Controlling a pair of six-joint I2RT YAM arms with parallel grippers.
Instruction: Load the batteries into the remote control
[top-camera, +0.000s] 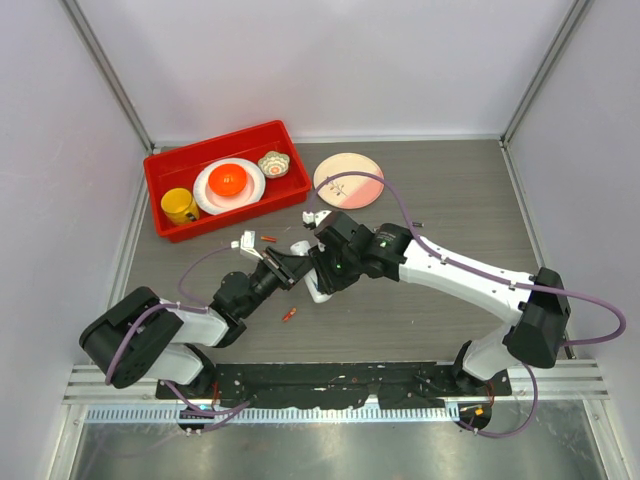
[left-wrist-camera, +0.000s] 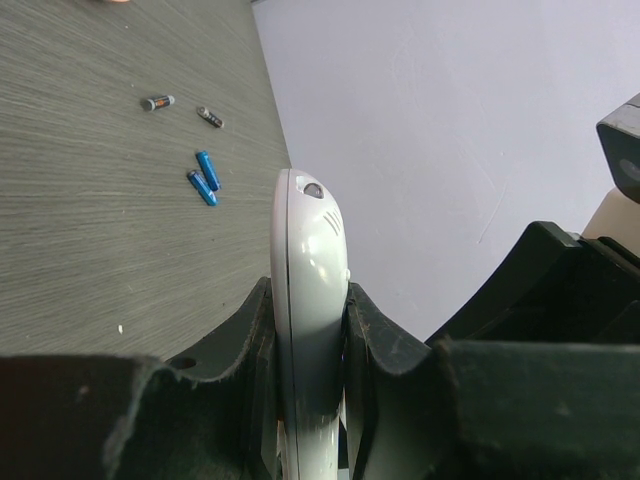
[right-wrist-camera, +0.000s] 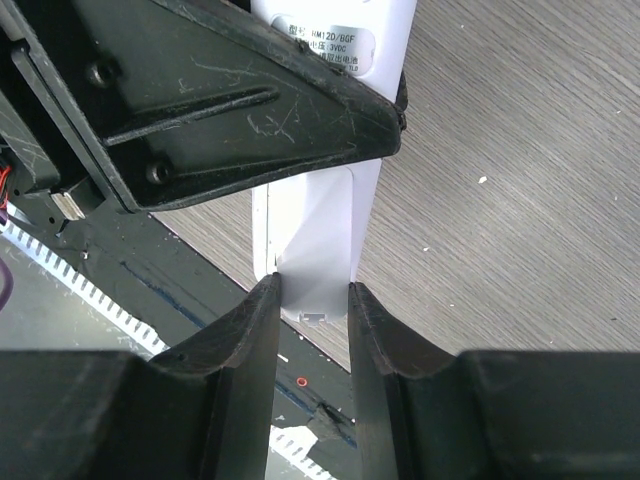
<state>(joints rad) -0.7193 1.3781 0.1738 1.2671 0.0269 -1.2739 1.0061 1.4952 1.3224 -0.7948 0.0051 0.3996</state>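
Note:
My left gripper (top-camera: 290, 268) is shut on the white remote control (left-wrist-camera: 308, 240) and holds it on edge above the table; the remote also shows in the right wrist view (right-wrist-camera: 340, 40) with its label side facing the camera. My right gripper (right-wrist-camera: 313, 300) is shut on a white cover piece (right-wrist-camera: 320, 260) with a latch tab, which lies against the remote's back. Two blue batteries (left-wrist-camera: 205, 180) and two darker ones (left-wrist-camera: 157, 102) lie loose on the table. An orange-red battery (top-camera: 288, 315) lies near the left arm, and another (top-camera: 267, 238) lies by the red bin.
A red bin (top-camera: 160, 175) at the back left holds a yellow cup (top-camera: 180, 206), a white plate (top-camera: 252, 190) with an orange item, and a small bowl (top-camera: 273, 164). A pink plate (top-camera: 348, 180) lies behind the grippers. Grey walls enclose the table.

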